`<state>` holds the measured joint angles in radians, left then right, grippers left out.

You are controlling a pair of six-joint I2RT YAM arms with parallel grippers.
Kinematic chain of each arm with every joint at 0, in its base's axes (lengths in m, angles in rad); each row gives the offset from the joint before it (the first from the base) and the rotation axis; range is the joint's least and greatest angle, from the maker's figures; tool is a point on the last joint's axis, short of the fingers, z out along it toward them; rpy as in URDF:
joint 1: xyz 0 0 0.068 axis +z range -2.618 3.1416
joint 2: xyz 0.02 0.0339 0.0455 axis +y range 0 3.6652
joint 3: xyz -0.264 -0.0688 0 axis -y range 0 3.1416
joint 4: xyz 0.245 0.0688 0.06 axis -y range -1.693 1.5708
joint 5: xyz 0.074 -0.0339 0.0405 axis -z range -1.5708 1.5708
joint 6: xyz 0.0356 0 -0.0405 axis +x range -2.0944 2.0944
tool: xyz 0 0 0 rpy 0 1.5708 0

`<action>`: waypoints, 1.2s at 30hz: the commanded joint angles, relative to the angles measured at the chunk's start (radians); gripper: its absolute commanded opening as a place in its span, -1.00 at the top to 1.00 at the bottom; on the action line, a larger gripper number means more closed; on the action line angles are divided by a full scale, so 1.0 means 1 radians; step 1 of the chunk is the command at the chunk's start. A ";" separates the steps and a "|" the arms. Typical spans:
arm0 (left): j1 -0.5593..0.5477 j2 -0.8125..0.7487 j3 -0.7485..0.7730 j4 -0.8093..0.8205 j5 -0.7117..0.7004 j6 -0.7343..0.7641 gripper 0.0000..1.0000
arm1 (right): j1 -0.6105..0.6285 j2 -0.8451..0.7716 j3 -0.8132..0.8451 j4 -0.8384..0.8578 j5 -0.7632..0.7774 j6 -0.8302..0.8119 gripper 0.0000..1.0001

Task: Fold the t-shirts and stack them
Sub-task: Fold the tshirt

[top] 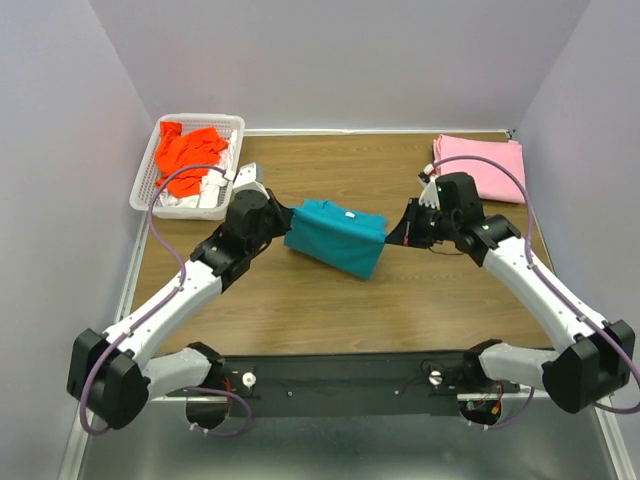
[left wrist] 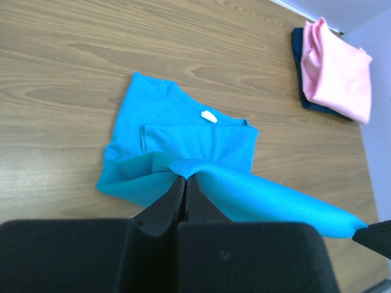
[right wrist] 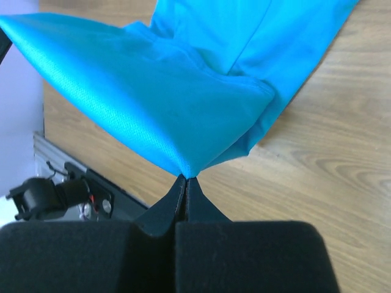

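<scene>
**Teal t-shirt** [top: 335, 238]: mid-desk, between the two arms.

**Left pincer** [left wrist: 185, 178]: pressed together, pinching the left end of the shirt's lifted edge.

**Right pincer** [right wrist: 185, 178]: likewise pressed together, pinching the right end.

**Relation:** the held edge runs left to right, raised off the desk [top: 400, 300]. The collar end lies flat on the far side of both pincers.

**Judgement:** the fold turns on carrying that edge away, towards the collar, with both arms together.

**Pink t-shirt** [top: 482, 165]: lies folded at the far right.
</scene>
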<state>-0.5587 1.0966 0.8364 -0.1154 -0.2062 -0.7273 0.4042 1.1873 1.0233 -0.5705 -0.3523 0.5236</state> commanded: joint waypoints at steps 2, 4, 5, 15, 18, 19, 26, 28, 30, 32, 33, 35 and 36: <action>0.043 0.109 0.085 0.016 -0.064 0.042 1.00 | -0.037 0.083 0.061 -0.025 0.061 -0.014 0.99; 0.051 0.143 0.104 0.029 -0.058 0.058 1.00 | -0.048 0.130 0.073 -0.020 0.059 -0.017 0.99; 0.057 0.178 0.124 0.033 -0.056 0.062 1.00 | -0.053 0.142 0.077 -0.014 0.061 -0.016 0.99; 0.100 0.416 0.251 0.052 -0.001 0.104 1.00 | -0.136 0.328 0.116 0.084 0.001 -0.007 0.99; 0.112 0.498 0.302 0.056 0.020 0.117 1.00 | -0.148 0.385 0.135 0.106 -0.011 -0.005 0.99; 0.118 0.519 0.314 0.056 0.031 0.118 1.00 | -0.151 0.397 0.139 0.110 -0.011 -0.005 0.99; 0.144 0.684 0.423 0.045 0.065 0.132 1.00 | -0.180 0.538 0.207 0.138 -0.027 -0.004 0.99; 0.151 0.707 0.435 0.045 0.080 0.143 1.00 | -0.183 0.569 0.219 0.146 -0.028 -0.001 0.99; 0.155 0.736 0.454 0.046 0.087 0.150 1.00 | -0.186 0.607 0.238 0.164 -0.020 0.006 0.99; 0.157 0.761 0.469 0.048 0.094 0.158 1.00 | -0.189 0.646 0.256 0.166 -0.014 0.007 0.99; 0.158 0.767 0.475 0.046 0.099 0.161 1.00 | -0.191 0.656 0.262 0.166 -0.014 0.009 0.99; 0.158 0.790 0.492 0.040 0.114 0.169 1.00 | -0.192 0.688 0.280 0.166 -0.010 0.012 0.93; 0.160 0.798 0.497 0.030 0.125 0.173 0.98 | -0.194 0.696 0.293 0.167 -0.011 0.013 0.65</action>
<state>-0.4152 1.8622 1.2922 -0.0776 -0.1013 -0.5934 0.2253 1.8393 1.2667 -0.4088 -0.3794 0.5289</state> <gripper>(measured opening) 0.006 0.027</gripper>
